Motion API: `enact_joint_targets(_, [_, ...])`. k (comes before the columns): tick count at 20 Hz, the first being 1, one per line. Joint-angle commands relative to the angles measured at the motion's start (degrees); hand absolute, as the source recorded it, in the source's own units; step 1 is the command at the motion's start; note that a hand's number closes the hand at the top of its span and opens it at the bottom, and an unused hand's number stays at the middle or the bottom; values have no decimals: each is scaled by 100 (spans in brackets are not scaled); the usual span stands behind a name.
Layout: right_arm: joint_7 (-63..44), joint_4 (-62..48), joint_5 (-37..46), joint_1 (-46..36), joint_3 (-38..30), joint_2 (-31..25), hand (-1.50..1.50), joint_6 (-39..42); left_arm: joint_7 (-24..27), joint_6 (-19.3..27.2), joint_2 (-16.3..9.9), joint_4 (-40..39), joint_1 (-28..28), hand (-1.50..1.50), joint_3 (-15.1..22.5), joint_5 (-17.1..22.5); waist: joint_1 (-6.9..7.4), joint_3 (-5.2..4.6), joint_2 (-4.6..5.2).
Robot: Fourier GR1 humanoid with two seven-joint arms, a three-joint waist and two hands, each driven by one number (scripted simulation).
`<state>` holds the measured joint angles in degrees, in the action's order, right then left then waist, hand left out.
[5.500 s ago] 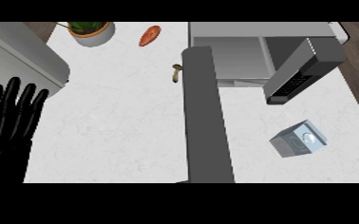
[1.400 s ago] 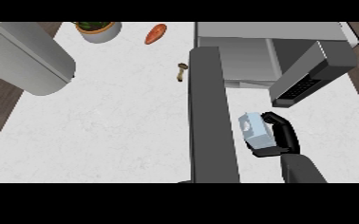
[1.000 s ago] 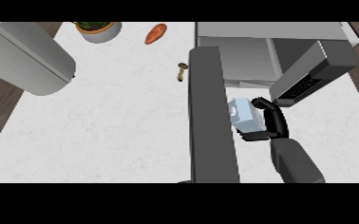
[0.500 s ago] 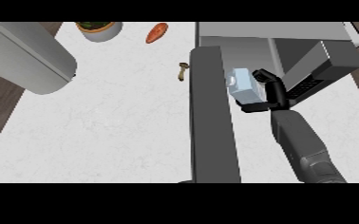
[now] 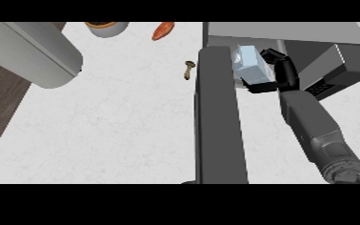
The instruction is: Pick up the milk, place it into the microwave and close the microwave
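The milk carton (image 5: 249, 66), pale blue-grey, is held just in front of the microwave's opening (image 5: 281, 33) at the upper right. My right hand (image 5: 280, 74) is curled round the carton's right and lower sides, its grey forearm running down to the lower right edge. The microwave's dark door (image 5: 219, 119) stands open, a long grey slab reaching toward me just left of the carton. My left hand does not show.
A grey rounded appliance (image 5: 38, 52) fills the upper left. A plant pot (image 5: 107, 27), a carrot (image 5: 163, 30) and a small mushroom (image 5: 188, 69) lie on the white counter (image 5: 112, 128). A dark panel (image 5: 330, 74) stands right of my hand.
My right hand has carried the milk carton away from me, up toward the microwave's opening. The view has shifted left too.
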<state>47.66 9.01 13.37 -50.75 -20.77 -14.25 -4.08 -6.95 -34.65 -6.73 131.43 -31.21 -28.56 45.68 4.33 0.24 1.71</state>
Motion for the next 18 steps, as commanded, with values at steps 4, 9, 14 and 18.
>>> enact_joint_targets(4, [-442, -84, 341, -458, 189, -352, 150, -1006, -93, 155, -163, 120, 231, -150, -38, 151, 223, 10, 94])
enact_joint_targets(9, [-503, -186, 326, -464, 110, -345, 150, -1433, -108, 146, -272, -128, 520, -150, 42, 156, 291, 19, 193])
enact_joint_targets(14, [-679, -219, 309, -618, 47, -623, 150, -1559, -82, 89, -374, -254, 590, -150, -74, 107, 445, 23, 253])
enact_joint_targets(18, [-755, -256, 271, -653, -20, -676, 150, -1714, -139, 68, -428, -249, 672, -150, 35, 176, 499, 34, 301])
